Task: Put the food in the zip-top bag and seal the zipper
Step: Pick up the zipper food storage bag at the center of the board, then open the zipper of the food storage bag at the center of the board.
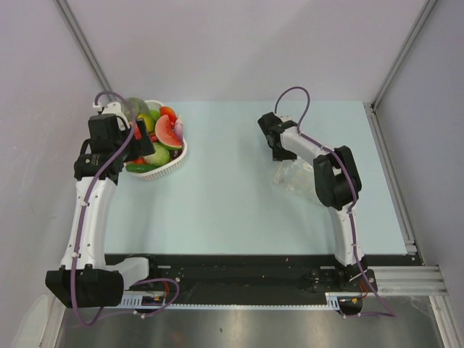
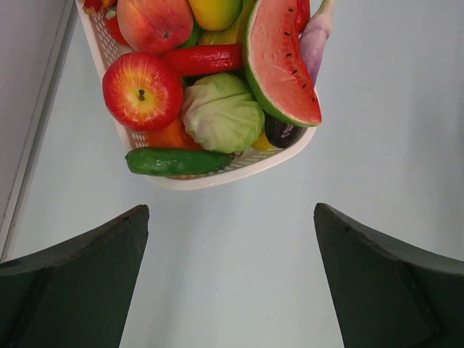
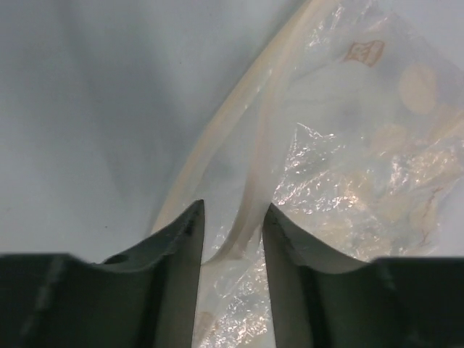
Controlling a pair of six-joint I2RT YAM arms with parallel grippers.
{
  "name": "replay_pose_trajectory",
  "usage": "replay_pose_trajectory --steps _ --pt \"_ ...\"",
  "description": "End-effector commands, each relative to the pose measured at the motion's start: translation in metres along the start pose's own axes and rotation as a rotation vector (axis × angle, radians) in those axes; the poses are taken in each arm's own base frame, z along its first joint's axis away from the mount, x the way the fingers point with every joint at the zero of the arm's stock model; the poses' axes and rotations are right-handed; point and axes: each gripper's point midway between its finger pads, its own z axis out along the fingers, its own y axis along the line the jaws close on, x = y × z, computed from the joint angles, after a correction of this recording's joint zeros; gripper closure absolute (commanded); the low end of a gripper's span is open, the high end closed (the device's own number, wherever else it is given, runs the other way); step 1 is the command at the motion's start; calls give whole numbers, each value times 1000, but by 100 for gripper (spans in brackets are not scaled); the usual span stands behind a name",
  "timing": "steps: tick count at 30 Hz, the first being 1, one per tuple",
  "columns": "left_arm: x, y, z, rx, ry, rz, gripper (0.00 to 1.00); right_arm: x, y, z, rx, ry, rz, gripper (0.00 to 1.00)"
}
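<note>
The left fingers (image 2: 80, 283) are spread wide with nothing between them, only bare desk (image 2: 232, 290) under the gap. Ahead of their tips and apart from them sits the white slotted basket (image 2: 217, 180), which holds the food (image 2: 156, 22). A red apple (image 2: 141, 90) lies toward the left finger's side, a green round cabbage (image 2: 221, 112) sits just beside it in the middle, and a watermelon slice (image 2: 279, 61) lies toward the right finger's side. A long red pepper (image 2: 203, 59) lies just beyond the apple and the cabbage. A dark green cucumber (image 2: 177, 161) lies along the basket's near rim, closest to the fingertips.

The right fingers (image 3: 174, 283) stand about half open, low over the desk. The zip-top bag (image 3: 348, 167) lies crinkled on the desk ahead of them and off toward the right finger's side. Its zipper (image 3: 250, 196), a pale strip along the mouth edge, runs down between the two fingertips. It sits close to the finger on the view's right, with a gap showing beside the other, and is not pinched flat.
</note>
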Motion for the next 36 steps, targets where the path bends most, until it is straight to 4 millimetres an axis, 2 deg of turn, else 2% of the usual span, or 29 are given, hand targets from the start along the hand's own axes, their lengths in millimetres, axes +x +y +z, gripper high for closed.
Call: replay_pose_trajectory --steps 1,2,4,6,7,9,10,11,12,13,15,16,18,20,22,23,24,25,29,31,32,36 --pt "-14 -7 -6 33 -61 -33 0 -23 -11 -20 -19 -53 74 67" --pt "-15 -10 -7 47 -63 -32 0 -24 -14 -20 -28 -48 82 83" --pt "-17 -12 -9 63 -71 -20 0 -27 -14 -28 -77 -38 88 98" --pt "-20 -21 -12 122 -83 4 0 -33 -16 -36 -130 -47 67 100" --pt "-24 -25 -16 143 -108 13 0 -40 -8 -52 -230 -58 62 100" --pt "-27 -39 -21 232 -124 53 0 -51 -5 -70 -344 -103 49 100" --pt "-32 -46 -26 274 -149 68 0 -61 1 -104 -492 -162 13 100" --pt "-33 -53 -28 316 -158 90 0 -68 -1 -124 -559 -218 -2 100" --pt "-32 -69 -35 419 -158 103 0 -69 -2 -127 -627 -270 -7 100" --pt "-35 -78 -39 469 -180 109 0 -76 -4 -172 -783 -361 -43 100" --pt "-34 -97 -49 587 -184 95 0 -87 -11 -201 -915 -469 -52 100" --pt "-34 -111 -54 668 -199 100 0 -82 -13 -219 -1019 -485 -71 100" --pt "-35 -125 -59 733 -199 68 0 -84 -18 -248 -1091 -525 -77 100" --pt "-30 -156 -67 827 -186 85 0 -84 -20 -270 -1137 -539 -64 100" --pt "-29 -172 -70 854 -185 100 0 -78 -14 -278 -1170 -538 -55 100" --pt "-20 -189 -72 898 -144 101 0 -76 -12 -285 -1176 -540 -39 100" --pt "-16 -197 -73 924 -128 99 0 -76 -12 -282 -1137 -544 -24 100" --pt "-14 -206 -77 957 -113 86 0 -70 -3 -287 -1136 -536 -42 100" --pt "3 -247 -93 1058 -62 94 1 -58 3 -287 -1065 -526 -10 100" --pt "10 -262 -96 1088 -28 89 2 -55 1 -294 -1052 -538 19 100" --pt "15 -272 -100 1104 -20 91 2 -47 7 -298 -1058 -533 8 100" --pt "28 -293 -89 1081 29 54 4 -33 14 -302 -1049 -529 15 100"
